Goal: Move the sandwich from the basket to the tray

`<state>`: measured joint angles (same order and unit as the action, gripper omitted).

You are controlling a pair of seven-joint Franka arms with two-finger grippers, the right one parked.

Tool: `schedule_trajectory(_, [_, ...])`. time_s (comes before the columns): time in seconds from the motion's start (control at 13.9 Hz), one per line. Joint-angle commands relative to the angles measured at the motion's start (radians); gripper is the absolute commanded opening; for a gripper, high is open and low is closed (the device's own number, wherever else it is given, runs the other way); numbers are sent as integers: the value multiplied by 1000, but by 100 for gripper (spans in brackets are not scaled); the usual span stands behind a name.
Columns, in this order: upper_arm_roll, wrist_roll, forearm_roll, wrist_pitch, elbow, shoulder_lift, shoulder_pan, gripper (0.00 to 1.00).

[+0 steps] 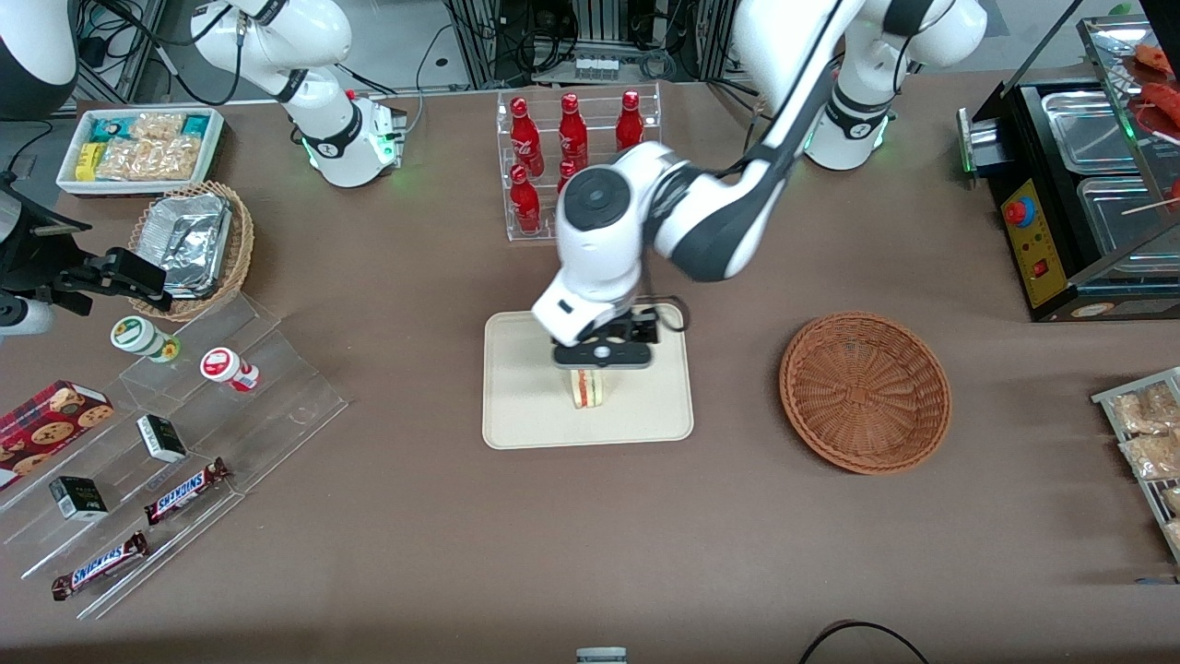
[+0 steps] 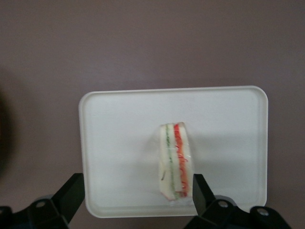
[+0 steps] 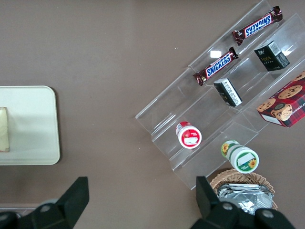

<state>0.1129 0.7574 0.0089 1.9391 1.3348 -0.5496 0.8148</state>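
The brown cloth-covered table (image 1: 415, 535) carries the flat cream rectangular tray (image 1: 516, 415) at centre, the round reddish-brown wicker basket (image 1: 865, 392) at three o'clock, empty, and the left arm's gripper (image 1: 604, 361) above the tray.

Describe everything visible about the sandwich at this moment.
The sandwich is a small wedge of pale white bread with thin green and red filling stripes along its cut edge, apparently in clear wrap. It stands on edge on the cream tray, near the tray's middle. The gripper sits directly above it, open, its fingers well clear of the sandwich. The reddish-brown basket is empty.
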Motion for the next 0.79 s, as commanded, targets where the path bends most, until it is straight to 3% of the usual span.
schedule_trajectory(0.0, [79,1,-21,-75,139,176,9,100])
schedule_trajectory(0.72, [361,-289,-32,-337,162,396,9,100])
